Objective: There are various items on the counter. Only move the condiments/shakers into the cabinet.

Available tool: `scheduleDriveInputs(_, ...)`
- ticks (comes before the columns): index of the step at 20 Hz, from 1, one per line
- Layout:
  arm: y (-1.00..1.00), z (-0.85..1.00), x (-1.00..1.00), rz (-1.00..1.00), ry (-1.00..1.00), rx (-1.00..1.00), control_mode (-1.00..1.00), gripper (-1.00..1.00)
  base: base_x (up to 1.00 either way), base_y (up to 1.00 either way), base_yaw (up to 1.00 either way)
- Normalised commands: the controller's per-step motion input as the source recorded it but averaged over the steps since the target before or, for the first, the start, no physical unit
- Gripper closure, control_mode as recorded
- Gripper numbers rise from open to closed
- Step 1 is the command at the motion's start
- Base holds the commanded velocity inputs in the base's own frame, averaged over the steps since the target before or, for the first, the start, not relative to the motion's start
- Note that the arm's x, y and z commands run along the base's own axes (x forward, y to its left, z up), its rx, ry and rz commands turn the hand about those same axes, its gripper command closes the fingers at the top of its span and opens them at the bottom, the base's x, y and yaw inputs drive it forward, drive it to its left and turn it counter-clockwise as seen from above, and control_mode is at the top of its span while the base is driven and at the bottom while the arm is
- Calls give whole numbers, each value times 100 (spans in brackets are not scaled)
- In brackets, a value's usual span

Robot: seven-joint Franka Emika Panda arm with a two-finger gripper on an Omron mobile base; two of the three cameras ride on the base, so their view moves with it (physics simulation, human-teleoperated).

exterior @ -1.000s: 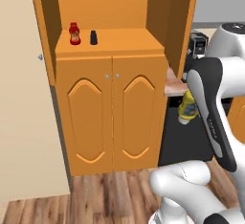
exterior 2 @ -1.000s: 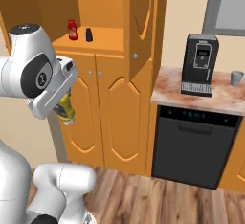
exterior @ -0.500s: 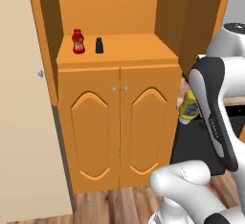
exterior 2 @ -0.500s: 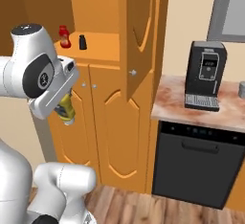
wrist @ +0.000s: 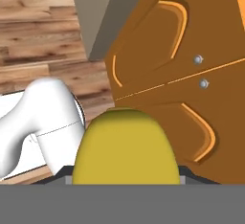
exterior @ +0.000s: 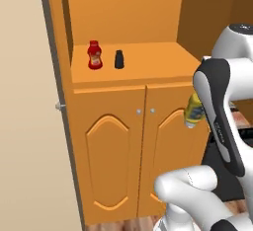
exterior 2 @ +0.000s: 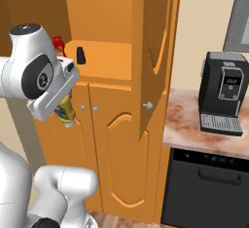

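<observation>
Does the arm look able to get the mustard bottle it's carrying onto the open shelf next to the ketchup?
Probably yes. The gripper holds the mustard bottle below the open shelf; bare room lies right of the ketchup bottle and shaker, with nothing blocking.

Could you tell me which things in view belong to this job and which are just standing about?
Job:
- ketchup bottle, on the cabinet shelf
- black shaker, beside it
- mustard bottle, held in the gripper
- counter

Standing about:
- coffee machine
- dishwasher

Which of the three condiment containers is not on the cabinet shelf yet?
The mustard bottle, held by the arm; ketchup and shaker stand on the shelf.
</observation>
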Motion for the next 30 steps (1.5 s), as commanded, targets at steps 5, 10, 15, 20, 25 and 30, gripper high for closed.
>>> scheduleDriveInputs(5, 0, 0, 0, 0, 0, 0, 100, 100, 73, 7, -2)
scheduleDriveInputs(10, 0, 0, 0, 0, 0, 0, 100, 100, 63, 23, -2)
scheduleDriveInputs(15, 0, 6, -9, -1, -1, 0, -100, 100, 19, 10, -3)
scheduleDriveInputs(20, 0, 69, -64, -5, -27, 0, -100, 100, 0, 0, 0)
scheduleDriveInputs(25, 0, 62, 10, -6, -24, 0, -100, 100, 0, 0, 0)
scheduleDriveInputs(30, 0, 8, 87, -3, -1, 0, -100, 100, 0, 0, 0)
